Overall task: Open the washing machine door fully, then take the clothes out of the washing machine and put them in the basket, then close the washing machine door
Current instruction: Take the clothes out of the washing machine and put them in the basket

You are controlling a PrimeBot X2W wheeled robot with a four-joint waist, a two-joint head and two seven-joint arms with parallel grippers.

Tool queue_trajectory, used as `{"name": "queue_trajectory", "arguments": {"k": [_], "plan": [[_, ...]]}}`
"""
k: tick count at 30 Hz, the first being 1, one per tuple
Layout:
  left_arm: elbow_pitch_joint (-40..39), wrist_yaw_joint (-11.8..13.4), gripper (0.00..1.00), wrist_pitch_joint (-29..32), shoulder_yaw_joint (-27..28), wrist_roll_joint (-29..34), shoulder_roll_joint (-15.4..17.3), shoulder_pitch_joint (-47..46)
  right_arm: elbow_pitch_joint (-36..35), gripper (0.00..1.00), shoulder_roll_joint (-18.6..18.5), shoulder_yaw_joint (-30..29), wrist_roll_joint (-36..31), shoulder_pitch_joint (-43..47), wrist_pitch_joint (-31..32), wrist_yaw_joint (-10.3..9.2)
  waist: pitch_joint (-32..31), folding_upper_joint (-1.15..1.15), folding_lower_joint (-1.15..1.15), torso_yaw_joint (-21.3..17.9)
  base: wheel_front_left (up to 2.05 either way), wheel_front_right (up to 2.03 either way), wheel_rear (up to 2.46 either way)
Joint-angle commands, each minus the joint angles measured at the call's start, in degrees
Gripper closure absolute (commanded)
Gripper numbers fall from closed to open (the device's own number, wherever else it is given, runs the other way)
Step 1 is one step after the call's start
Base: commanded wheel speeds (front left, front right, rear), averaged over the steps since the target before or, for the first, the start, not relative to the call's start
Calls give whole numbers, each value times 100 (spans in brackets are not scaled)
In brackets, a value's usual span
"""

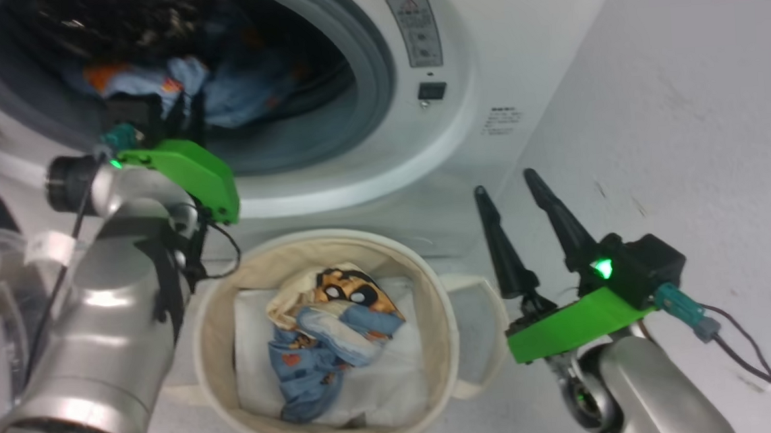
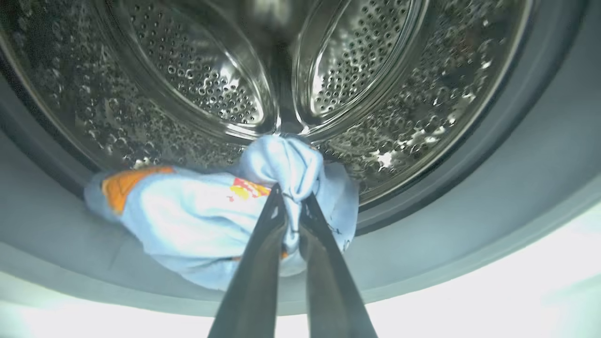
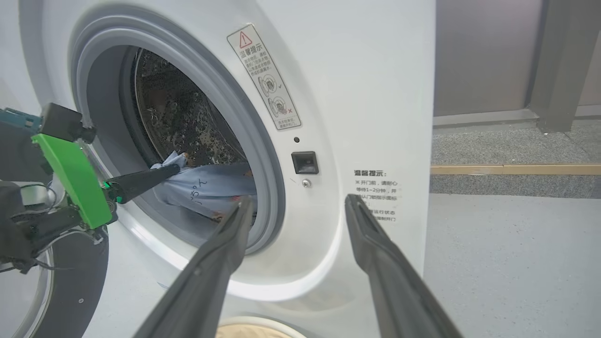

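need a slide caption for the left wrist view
Left gripper shut on a light blue printed garment at the mouth of the perforated steel drum.

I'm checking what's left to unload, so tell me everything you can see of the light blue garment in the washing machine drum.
The light blue garment is soft, crumpled cloth with an orange patch at one end and a small red-and-yellow print near the middle. It lies low at the front of the perforated steel drum, spilling onto the grey rubber gasket. The left gripper has its jaws shut on a bunched fold of it, drawn up into a peak.
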Motion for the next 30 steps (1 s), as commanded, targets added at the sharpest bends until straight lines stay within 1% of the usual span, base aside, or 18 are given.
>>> {"name": "queue_trajectory", "arguments": {"k": [1, 8, 11, 14, 16, 18, 23, 27, 30], "plan": [[-244, -45, 100, -70, 143, -46, 158, -85, -141, 0, -31, 35, 27, 39, -71, 23, -282, 0, 0, 231, 0, 0, 0], [-1344, -348, 100, -53, 172, -218, 153, 444, 15, 0, -237, -354, 78, 228, -71, 23, -783, 0, 0, 468, 0, 0, 0], [-2046, -409, 100, 235, 167, -326, 270, 725, 25, 0, -305, -499, 82, 312, -71, 23, -924, 0, 0, 482, 0, 0, 0], [-2970, -403, 100, 748, 243, -528, 490, 1087, 34, 0, -383, -635, 84, 372, -71, 23, -1017, 0, 0, 467, 0, 0, 0], [-3699, -335, 100, 1167, 318, -687, 669, 1365, 77, 0, -446, -754, 92, 416, -71, 23, -1065, 0, 0, 451, 0, 0, 0], [-4528, -207, 100, 1625, 415, -861, 863, 1657, 140, 0, -505, -916, 86, 450, -71, 23, -1098, 0, 0, 436, 0, 0, 0], [-6544, 285, 100, 2731, 641, -1191, 1353, 2356, 198, 0, -541, -1263, 31, 472, -34, 23, -1129, 0, 0, 352, 0, 0, 0], [-7739, 651, 100, 3330, 800, -1455, 1558, 2838, 206, 0, -490, -1296, 0, 492, 15, 23, -1137, 0, 0, 286, 0, 0, 0], [-8372, 845, 100, 3583, 872, -1591, 1620, 3071, 225, 0, -453, -1208, 7, 507, 56, 23, -1146, 0, 0, 273, 0, 0, 0]]}}
